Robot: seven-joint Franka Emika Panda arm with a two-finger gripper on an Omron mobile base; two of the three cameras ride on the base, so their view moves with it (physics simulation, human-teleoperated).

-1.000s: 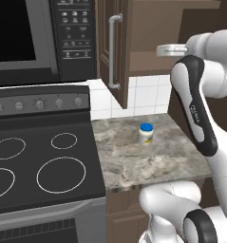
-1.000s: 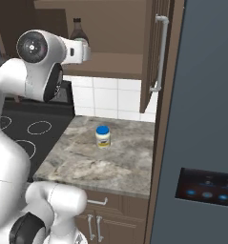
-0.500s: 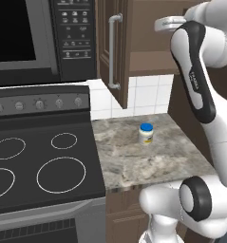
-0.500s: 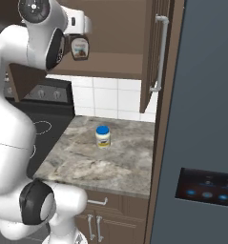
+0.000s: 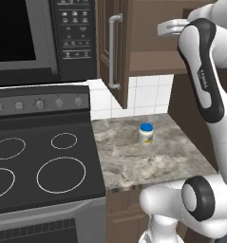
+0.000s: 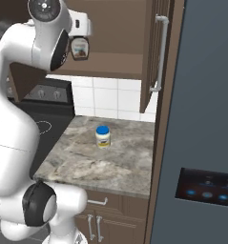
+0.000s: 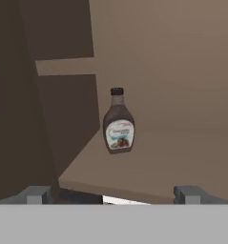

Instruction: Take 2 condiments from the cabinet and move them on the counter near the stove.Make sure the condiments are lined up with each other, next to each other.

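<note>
Condiments are sitting in two places as I am watching: the dark brown bottle is standing upright on the cabinet shelf, cap up, its long axis vertical, and its pale label is facing my hand camera, though the print is too small for me to read. In the right base view the same bottle is showing just under the wrist. I am holding the gripper short of it with the fingers spread wide and gripping nothing; the bottle is centred between them but still apart. The white jar with the blue lid is standing upright on the marbled counter, right of the stove, its yellowish label unreadable. The open cabinet door with its silver bar handle is hanging left of the shelf, beside the microwave.
</note>
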